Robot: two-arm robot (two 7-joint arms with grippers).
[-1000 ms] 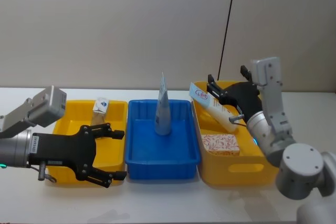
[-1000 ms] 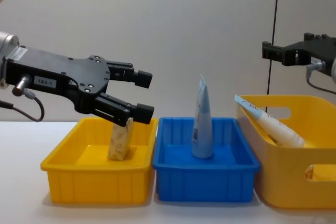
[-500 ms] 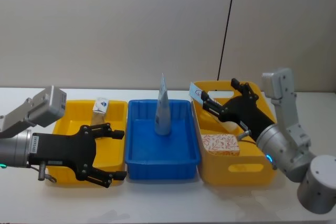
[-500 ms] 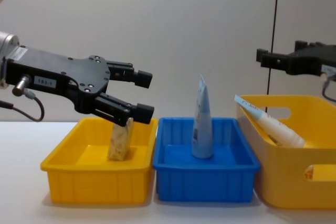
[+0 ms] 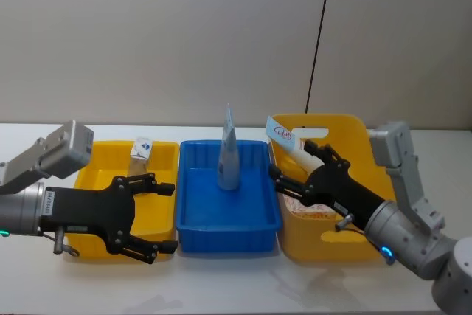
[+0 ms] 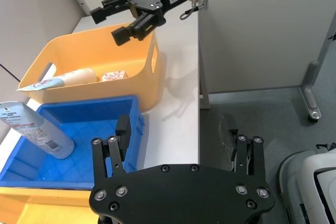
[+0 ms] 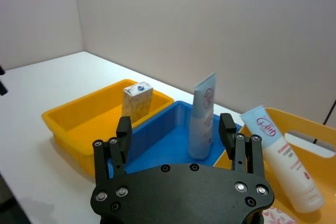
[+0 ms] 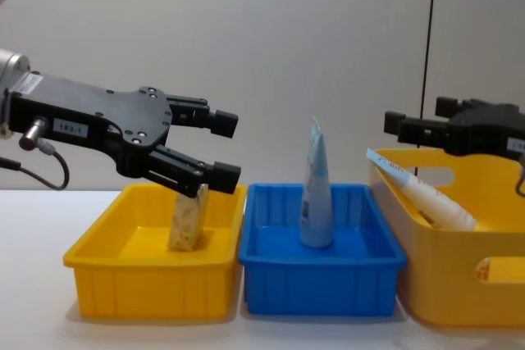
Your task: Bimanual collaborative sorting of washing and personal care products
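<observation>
Head view, both tools spread, left tool [image 5: 151, 217], right tool [image 5: 289, 182], long white tube [image 5: 295, 148] with illegible red logo.

A plain robot test room, by the look of it.
I see a bare white worktop [image 5: 221, 278] against an undecorated grey wall [image 5: 162, 35], a black cable [image 5: 318, 42] running down it, grey carpet floor [image 6: 262, 114] and a wheeled equipment base [image 6: 310, 77] beside the worktop.

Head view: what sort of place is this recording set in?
Probably a lab or test room, not a home: a bare white table, a plain wall behind, and three plastic bins in a row between the open left gripper and open right gripper.
</observation>
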